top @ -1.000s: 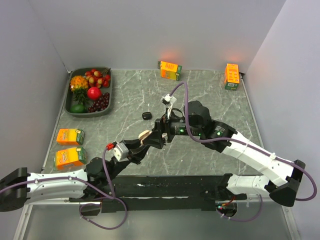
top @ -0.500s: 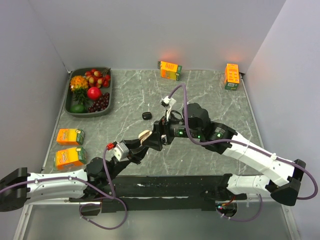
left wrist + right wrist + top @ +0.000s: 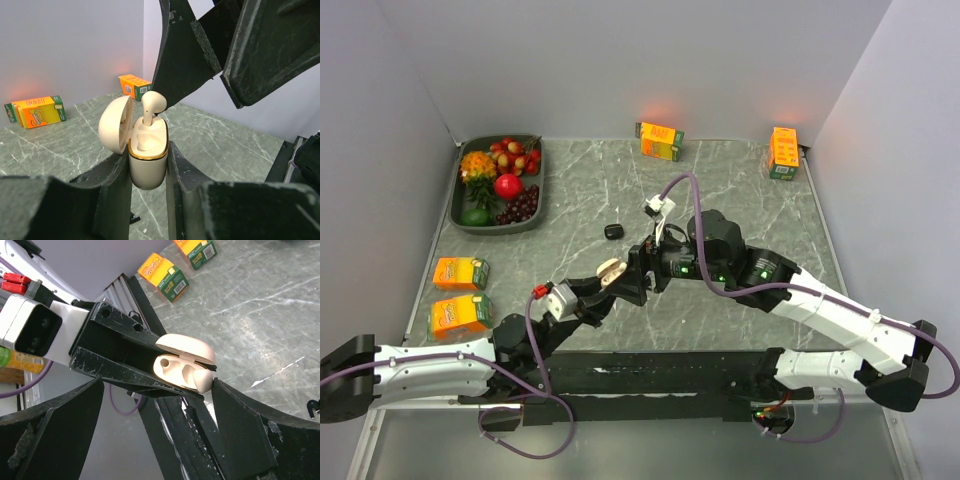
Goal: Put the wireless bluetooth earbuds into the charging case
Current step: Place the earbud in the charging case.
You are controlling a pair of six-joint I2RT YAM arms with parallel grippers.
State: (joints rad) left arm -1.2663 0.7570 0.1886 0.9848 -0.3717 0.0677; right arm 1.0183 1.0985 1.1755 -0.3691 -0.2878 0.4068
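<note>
A: How does the left gripper (image 3: 608,276) stand?

B: Its jaws are pressed together on the charging case (image 3: 148,152), one finger against each side of the cream body. It holds the case upright above the table (image 3: 740,200).

A: And the case itself?

B: Its lid (image 3: 116,125) is hinged back, open. A whitish earbud (image 3: 152,104) stands stem-down in the well at the case's far side, as the left wrist view shows it. The earbud's rounded head rises above the gold rim. The well in front of it shows as a smooth hollow.

A: Where is the right gripper (image 3: 157,384)?

B: Its jaws are spread wide and hold nothing. They hang over the case, one finger to each side of it. In the right wrist view one fingertip comes close beside the earbud's head; whether it touches cannot be told.

A: Anything else near the case?

B: A small black object (image 3: 612,231) lies on the table just beyond the case, apart from both grippers.

A: What lies further out from the case?

B: To the case's left, near the table edge, two orange juice cartons (image 3: 460,272) lie one in front of the other. Well beyond the case and to its left sits a grey tray (image 3: 510,227) of fruit. Far beyond the case, by the back wall, lies a third carton (image 3: 661,141). A fourth carton (image 3: 783,152) stands in the corner beyond the case and to its right.
</note>
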